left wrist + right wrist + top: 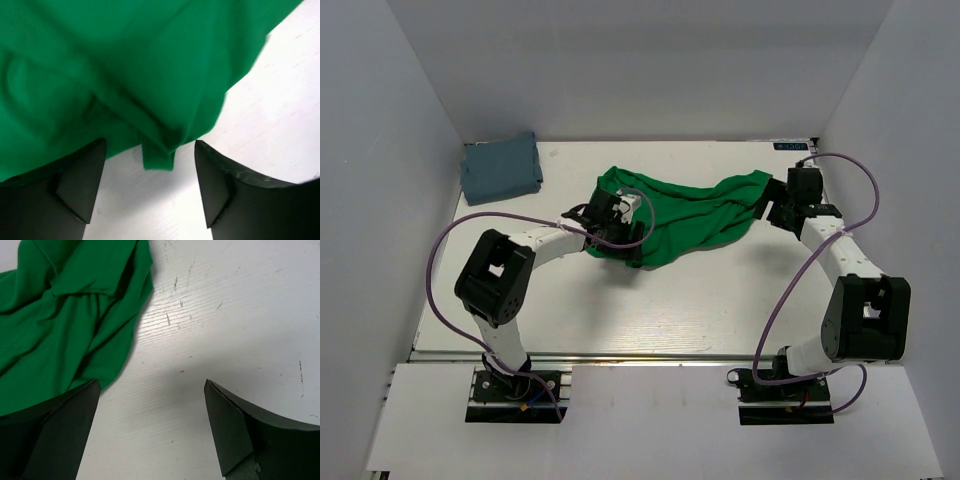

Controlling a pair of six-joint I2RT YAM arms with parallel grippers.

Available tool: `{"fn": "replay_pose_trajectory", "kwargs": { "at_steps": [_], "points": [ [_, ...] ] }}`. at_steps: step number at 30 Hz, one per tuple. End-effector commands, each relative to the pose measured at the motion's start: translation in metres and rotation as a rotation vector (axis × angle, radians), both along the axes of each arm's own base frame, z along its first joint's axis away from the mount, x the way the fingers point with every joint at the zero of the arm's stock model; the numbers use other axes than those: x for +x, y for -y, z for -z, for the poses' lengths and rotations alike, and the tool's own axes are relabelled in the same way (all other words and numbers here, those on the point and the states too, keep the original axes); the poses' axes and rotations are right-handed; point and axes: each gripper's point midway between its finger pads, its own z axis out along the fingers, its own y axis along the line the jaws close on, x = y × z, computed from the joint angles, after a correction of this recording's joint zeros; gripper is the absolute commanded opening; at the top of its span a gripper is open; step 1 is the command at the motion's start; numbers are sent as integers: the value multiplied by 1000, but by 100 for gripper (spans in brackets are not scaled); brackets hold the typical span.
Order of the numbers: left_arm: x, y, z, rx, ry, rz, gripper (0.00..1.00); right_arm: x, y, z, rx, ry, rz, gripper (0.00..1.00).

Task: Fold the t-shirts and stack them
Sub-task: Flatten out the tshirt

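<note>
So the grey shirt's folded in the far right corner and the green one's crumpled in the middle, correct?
Not quite. The grey shirt lies folded in the far left corner, not the far right; the top view shows it. The green shirt is crumpled in the middle, as you said.

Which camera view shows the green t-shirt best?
The top external view: nearly the whole green t-shirt is visible there, lying crumpled. The left wrist view shows only folds up close; the right wrist view shows only one edge.
</note>
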Motion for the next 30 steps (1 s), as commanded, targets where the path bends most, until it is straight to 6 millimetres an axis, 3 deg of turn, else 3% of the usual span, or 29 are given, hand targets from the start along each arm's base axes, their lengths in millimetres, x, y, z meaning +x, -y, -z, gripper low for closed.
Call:
{"fn": "replay_pose_trajectory", "kwargs": {
  "at_steps": [1,4,6,7,8,9,10,11,12,16,18,23,29,30],
  "points": [
    [-5,-7,-14,15,32,-23,79,3,0,-8,9,38,8,90],
    [0,-8,-15,21,45,-44,69,4,0,-8,10,38,9,90],
    [-3,-7,-5,40,29,-40,61,3,1,-5,11,30,7,90],
    [2,-3,-11,28,48,-41,58,3,0,-5,9,31,3,90],
    [0,-2,-5,27,32,-33,43,3,-1,-4,9,27,0,90],
    [3,1,-6,16,35,-28,18,1,0,-2,4,19,4,90],
    [5,3,-10,11,43,-28,17,2,1,-2,3,19,4,90],
    [5,3,-10,7,37,-36,0,2,1,-2,3,22,2,90],
    [5,3,-10,7,37,-36,0,1,0,0,4,15,-1,90],
    [4,-4,-46,-20,119,-57,0,2,0,10,-6,-13,-20,90],
    [2,-7,-81,-61,194,-67,0,6,1,12,-20,-22,-25,90],
    [6,-20,-138,-100,335,-99,0,19,0,27,-26,-61,-49,87],
    [11,-30,-147,-75,352,-139,0,59,-26,16,44,15,-189,80],
    [12,-29,-143,-70,344,-138,0,63,-38,14,86,29,-243,80]
  ]
}}
